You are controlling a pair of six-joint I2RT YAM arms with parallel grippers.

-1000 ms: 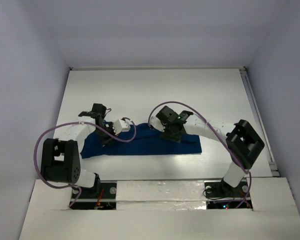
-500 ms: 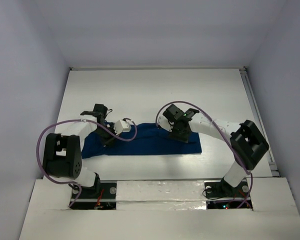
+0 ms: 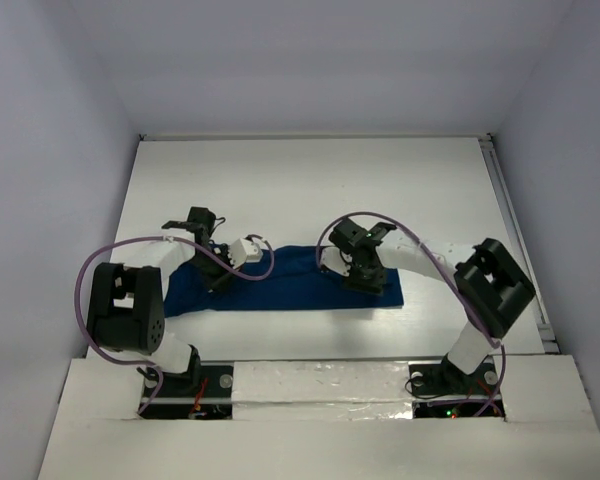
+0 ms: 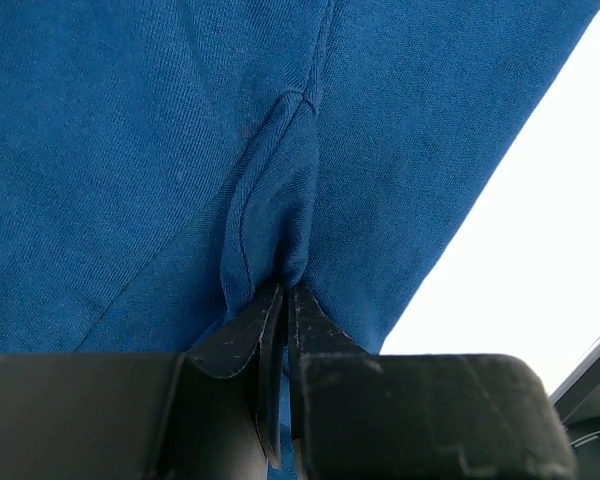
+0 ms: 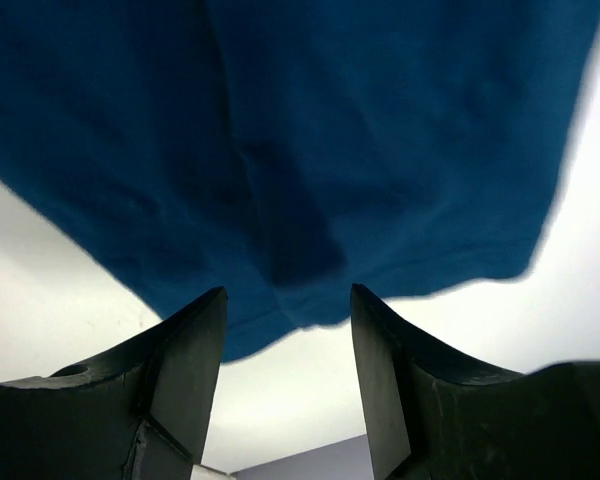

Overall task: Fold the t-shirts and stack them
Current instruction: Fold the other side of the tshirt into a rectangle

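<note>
The navy-blue t-shirt (image 3: 290, 282) lies as a long folded strip across the near part of the table. No printed graphic shows. My left gripper (image 3: 216, 270) is at the strip's left part, shut on a pinched ridge of the cloth (image 4: 270, 215). My right gripper (image 3: 358, 268) is over the strip's right part, open and empty. In the right wrist view its fingers (image 5: 185, 345) stand apart just above the shirt's edge (image 5: 310, 180), with white table between them.
The white table (image 3: 310, 185) stretches behind the shirt to the back wall. A raised white ledge (image 3: 320, 375) runs along the near edge by the arm bases. Purple cables loop from both arms above the shirt.
My right gripper has shifted right and toward the near edge along the shirt. My left gripper has stayed on the cloth with little movement.
</note>
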